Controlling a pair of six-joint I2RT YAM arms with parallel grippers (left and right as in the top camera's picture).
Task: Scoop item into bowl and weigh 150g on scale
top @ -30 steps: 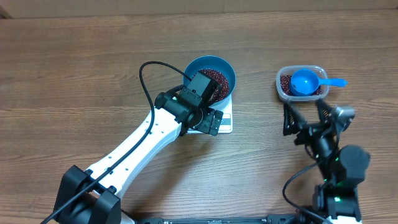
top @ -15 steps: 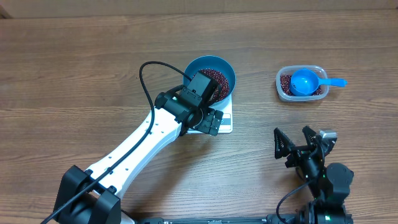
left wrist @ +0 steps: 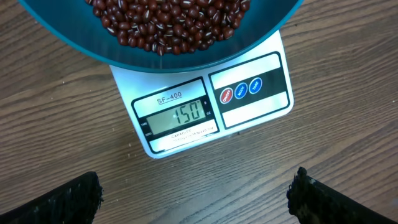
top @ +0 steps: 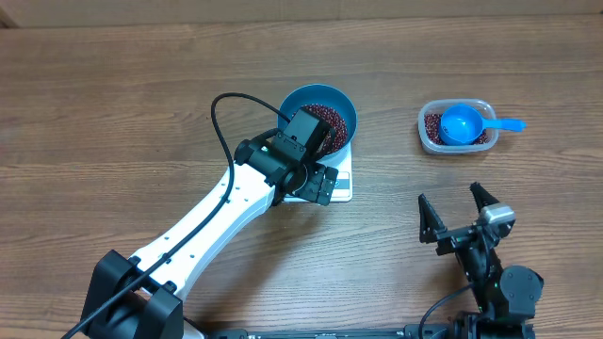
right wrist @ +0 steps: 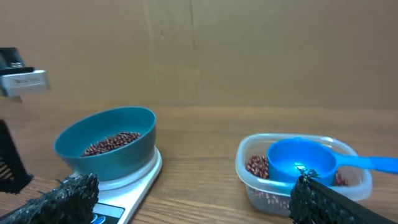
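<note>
Wooden table [top: 113,113]: scale [left wrist: 211,102] under left gripper [left wrist: 196,196].

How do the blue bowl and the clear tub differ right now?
The bowl is round, opaque blue and sits on the scale; the tub is clear, rounded-rectangular and sits on the table. The bowl holds only beans; the tub also holds a blue scoop. The bowl is wider. Both contain red-brown beans.

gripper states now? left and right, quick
Left gripper: open, empty, above the scale.
Right gripper: open, empty, short of the tub.
</note>
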